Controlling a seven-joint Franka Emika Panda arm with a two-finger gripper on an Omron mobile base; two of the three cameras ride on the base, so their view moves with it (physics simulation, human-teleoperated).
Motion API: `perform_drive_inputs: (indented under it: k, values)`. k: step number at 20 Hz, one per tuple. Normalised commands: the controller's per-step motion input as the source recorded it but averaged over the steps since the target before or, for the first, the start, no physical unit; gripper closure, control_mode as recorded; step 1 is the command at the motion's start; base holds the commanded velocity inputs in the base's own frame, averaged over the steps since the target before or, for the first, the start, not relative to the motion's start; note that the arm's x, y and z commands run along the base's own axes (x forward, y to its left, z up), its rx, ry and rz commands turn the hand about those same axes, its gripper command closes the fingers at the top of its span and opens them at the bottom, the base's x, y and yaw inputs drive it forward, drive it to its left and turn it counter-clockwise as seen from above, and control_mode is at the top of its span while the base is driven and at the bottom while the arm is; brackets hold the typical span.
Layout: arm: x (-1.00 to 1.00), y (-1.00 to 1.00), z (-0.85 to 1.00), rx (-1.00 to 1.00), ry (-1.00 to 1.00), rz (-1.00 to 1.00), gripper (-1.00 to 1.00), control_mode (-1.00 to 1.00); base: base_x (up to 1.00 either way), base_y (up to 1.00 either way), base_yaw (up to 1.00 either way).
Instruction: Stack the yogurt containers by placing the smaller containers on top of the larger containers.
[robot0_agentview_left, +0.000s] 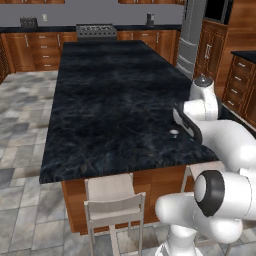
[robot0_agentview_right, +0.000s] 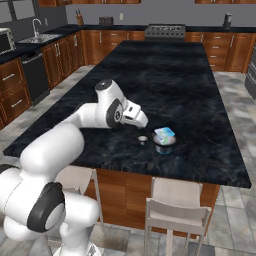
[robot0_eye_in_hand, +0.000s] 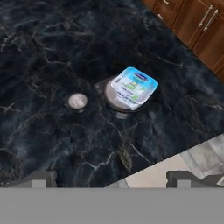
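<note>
On the near edge of a dark marble kitchen island (robot0_agentview_right: 200, 90), a small squarish white tub with a light-blue top (robot0_agentview_right: 164, 133) already sits on a wider, round, dark-rimmed container (robot0_agentview_right: 164, 142), tilted slightly and overhanging it on one side rather than lying square. Just beside that pair, apart from it, rests a tiny round pinkish-topped item (robot0_agentview_right: 142, 139), lying flat on the stone. The white arm reaches in from the stool side, its gripper (robot0_eye_in_hand: 111, 178) held above the counter with both dark fingertips (robot0_eye_in_hand: 41, 178) spread wide and nothing between them. Seen along the hand, the stacked pair lies ahead of the fingers and a little toward the right-hand tip, while the pinkish-topped item lies ahead and nearer the left-hand tip; neither is between the jaws. The blue-topped tub's long side runs on a diagonal across the hand view, so it is not lined up with the line joining the two fingertips. In the right base view the hand points down and toward the pair, close to it but not touching. Two pale stools (robot0_agentview_right: 177, 210) stand tucked under the island's edge below the containers. Judging from how the tubs lie, the small one is on the larger one but skewed, and any further move would depend on the wrist turning to meet that diagonal.
</note>
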Motion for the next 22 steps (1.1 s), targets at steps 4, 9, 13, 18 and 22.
perform_drive_inputs:
  k: [4, 9, 13, 18, 22]
  values:
    - [0.02, 0.15, 0.00, 0.07, 0.00, -0.14, -1.00, -1.00, 0.00, 0.00, 0.00]
    - [0.17, 0.09, -0.08, 0.03, -0.04, -0.08, -1.00, -1.00, 0.00, 0.00, 0.00]
    - [0.18, 0.01, -0.20, 0.00, -0.03, -0.01, -1.00, -1.00, 0.00, 0.00, 0.00]
    - [0.09, 0.01, -0.26, 0.01, 0.00, 0.00, -1.00, -1.00, 0.00, 0.00, 0.00]
    - [0.05, 0.00, -0.20, 0.06, 0.00, 0.00, -1.00, -1.00, 0.00, 0.00, 0.00]
